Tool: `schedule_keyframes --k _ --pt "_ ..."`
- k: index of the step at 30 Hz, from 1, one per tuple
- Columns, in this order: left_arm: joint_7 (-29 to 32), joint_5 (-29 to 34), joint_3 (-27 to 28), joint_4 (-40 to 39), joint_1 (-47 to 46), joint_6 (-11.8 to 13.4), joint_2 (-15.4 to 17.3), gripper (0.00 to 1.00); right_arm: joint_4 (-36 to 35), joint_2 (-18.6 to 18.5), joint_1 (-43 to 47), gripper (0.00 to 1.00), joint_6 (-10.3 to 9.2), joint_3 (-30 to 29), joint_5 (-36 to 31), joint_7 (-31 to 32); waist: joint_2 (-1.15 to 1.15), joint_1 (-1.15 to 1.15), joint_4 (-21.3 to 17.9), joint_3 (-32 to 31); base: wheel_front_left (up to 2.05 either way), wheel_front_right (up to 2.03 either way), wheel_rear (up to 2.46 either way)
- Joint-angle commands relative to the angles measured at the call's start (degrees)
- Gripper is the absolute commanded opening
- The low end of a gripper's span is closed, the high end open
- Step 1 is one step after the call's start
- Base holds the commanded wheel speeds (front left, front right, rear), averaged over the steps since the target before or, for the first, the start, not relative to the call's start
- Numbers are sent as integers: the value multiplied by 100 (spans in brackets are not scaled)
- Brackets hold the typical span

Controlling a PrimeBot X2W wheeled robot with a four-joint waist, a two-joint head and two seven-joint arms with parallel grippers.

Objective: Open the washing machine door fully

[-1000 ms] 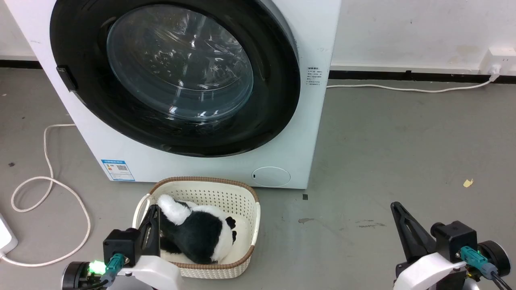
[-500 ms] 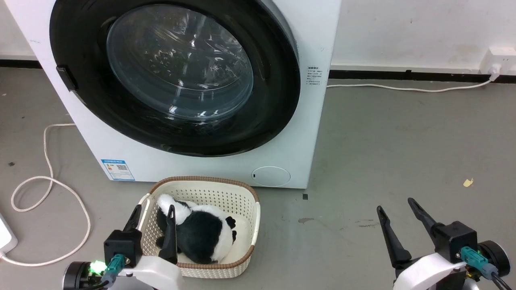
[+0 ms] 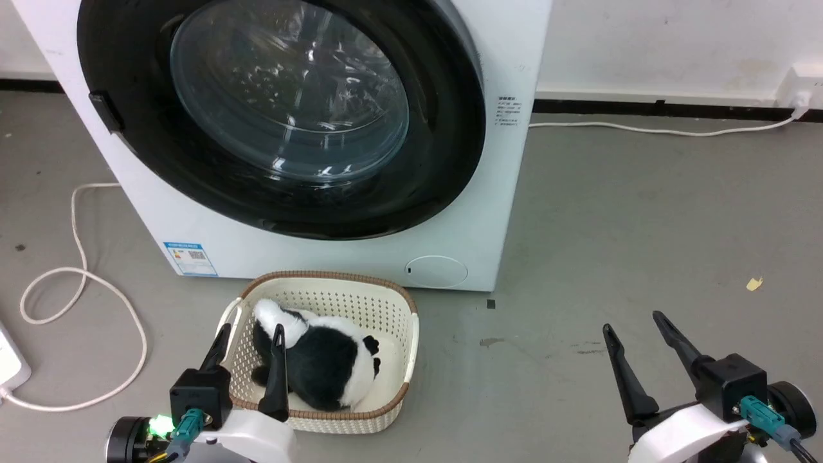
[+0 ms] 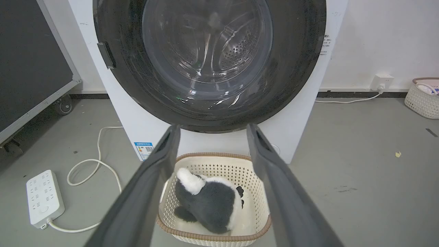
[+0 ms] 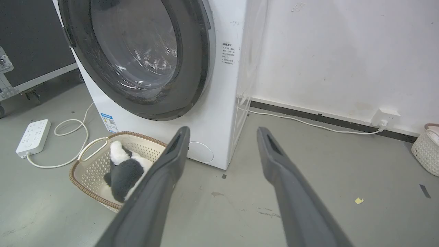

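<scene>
The washing machine door (image 3: 283, 109) is a big round door with a glossy black rim and a bulging glass centre, lying flat against the white machine front (image 3: 495, 212); it also shows as the door (image 4: 209, 61) and the door (image 5: 137, 58) in the wrist views. A small black handle (image 3: 106, 109) sits on its left rim. My left gripper (image 3: 251, 334) is open, low over the near left corner of a basket. My right gripper (image 3: 633, 320) is open above bare floor, right of the machine. Both are well short of the door.
A cream basket (image 3: 392, 308) with a black-and-white plush toy (image 3: 321, 366) stands on the floor right before the machine. A white cable (image 3: 77, 289) loops at the left toward a power strip (image 4: 44, 197). A wheeled dark panel (image 4: 31, 68) stands left. Another basket (image 5: 425, 147) sits far right.
Both grippers went from shut to open over the last second. The head camera has shifted slightly, so the whole scene sits a little differently. The door has not moved.
</scene>
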Motion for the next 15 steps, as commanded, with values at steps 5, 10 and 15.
schedule_keyframes --k 5,10,15 --pt "-104 -51 -87 -37 -119 87 2 100 -44 -139 -198 100 1 25 19 -105 0 0 78 130 0 0 0" --pt "-164 -93 -171 -73 -183 147 2 100 -51 -296 -390 100 1 63 96 -161 0 0 156 258 0 0 0" --pt "-224 -137 -272 -119 -245 219 2 100 -69 -454 -670 100 1 79 250 -161 0 0 238 401 0 0 0"
